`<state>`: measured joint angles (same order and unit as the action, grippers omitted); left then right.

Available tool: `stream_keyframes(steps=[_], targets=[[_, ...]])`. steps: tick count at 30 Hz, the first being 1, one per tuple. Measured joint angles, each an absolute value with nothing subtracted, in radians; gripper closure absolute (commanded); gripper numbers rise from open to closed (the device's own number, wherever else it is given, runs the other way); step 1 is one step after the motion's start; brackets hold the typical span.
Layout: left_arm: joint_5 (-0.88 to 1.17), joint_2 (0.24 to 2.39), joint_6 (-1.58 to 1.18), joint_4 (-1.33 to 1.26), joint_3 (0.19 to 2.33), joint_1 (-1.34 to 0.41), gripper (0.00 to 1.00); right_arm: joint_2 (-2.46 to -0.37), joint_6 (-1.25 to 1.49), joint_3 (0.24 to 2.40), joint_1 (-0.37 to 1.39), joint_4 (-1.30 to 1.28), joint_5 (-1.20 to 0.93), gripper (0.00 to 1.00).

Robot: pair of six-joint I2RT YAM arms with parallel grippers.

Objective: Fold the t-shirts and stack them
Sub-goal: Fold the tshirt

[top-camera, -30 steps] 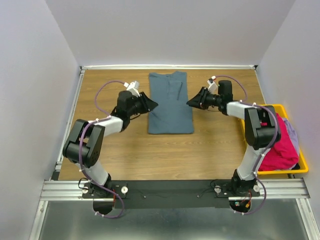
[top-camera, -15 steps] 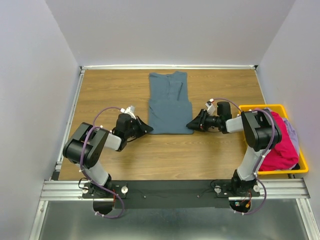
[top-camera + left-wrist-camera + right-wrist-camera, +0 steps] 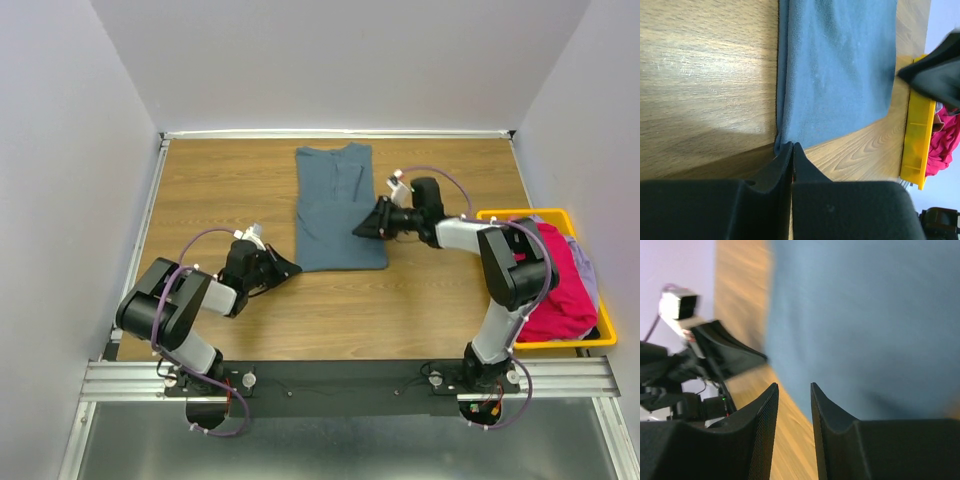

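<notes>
Left gripper (image 3: 294, 267), pinched closed, touches the lower-left corner of the slate t-shirt (image 3: 335, 200). Right gripper (image 3: 357, 229), slightly parted and empty, overlies its right side; yellow bin (image 3: 505, 213) at frame right.

slate blue-grey t-shirt (image 3: 325, 215): folded to long narrow rectangle, flat on table (image 3: 220, 180), neckline toward far edge | magenta-pink t-shirt (image 3: 560, 290): unfolded, heaped in yellow bin (image 3: 560, 343) | pale grey-blue t-shirt (image 3: 585, 270): crumpled, showing at pink heap's right edge
</notes>
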<state>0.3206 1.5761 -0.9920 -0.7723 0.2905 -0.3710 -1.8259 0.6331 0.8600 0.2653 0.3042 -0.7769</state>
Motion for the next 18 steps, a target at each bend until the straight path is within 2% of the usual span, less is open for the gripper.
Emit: stream_keyframes(steps=[6,13,18], targets=[[0.311,1.518,-0.978,-0.723,0.291,-0.377,0.92,-1.925,0.627,1.178,0.401,0.286,-0.767,0.6],[0.299,1.518,-0.953,-0.665,0.345,-0.397,0.92,-2.224,0.639,1.525,0.479,0.273,-0.772,0.6],[0.298,1.523,-0.945,-0.625,0.382,-0.418,0.92,-2.37,0.663,1.674,0.503,0.258,-0.773,0.6]])
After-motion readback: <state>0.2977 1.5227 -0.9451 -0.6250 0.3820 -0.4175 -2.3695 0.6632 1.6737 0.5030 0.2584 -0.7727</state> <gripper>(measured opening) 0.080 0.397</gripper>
